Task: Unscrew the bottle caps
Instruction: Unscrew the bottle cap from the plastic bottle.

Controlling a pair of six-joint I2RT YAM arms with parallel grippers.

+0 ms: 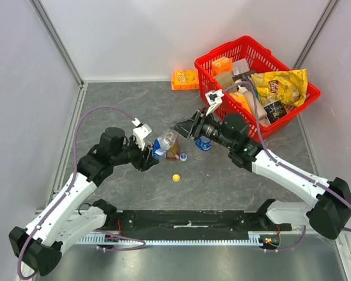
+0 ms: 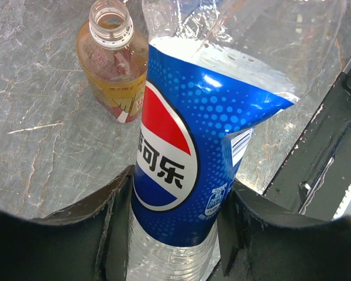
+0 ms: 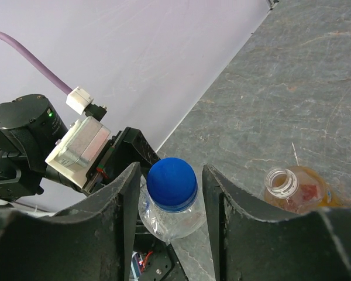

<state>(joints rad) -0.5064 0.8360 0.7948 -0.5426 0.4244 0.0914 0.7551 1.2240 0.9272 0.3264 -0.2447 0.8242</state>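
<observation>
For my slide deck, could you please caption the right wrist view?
Right pincer flanks the blue cap of a clear bottle, an uncapped amber bottle beside it.

You had a grey, marble-patterned table [image 1: 105,111] under soft, even light, its surface finely scratched in the close views. Plain pale walls [image 1: 164,35] closed it in at the back and both sides, with silver metal posts [image 1: 57,41] at the back corners. A black rail [image 1: 164,218] ran along the near edge.

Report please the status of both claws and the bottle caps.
Left claw shut on clear bottle. Right claw straddles its blue cap, grip unclear. Amber bottle beside, already uncapped.
</observation>
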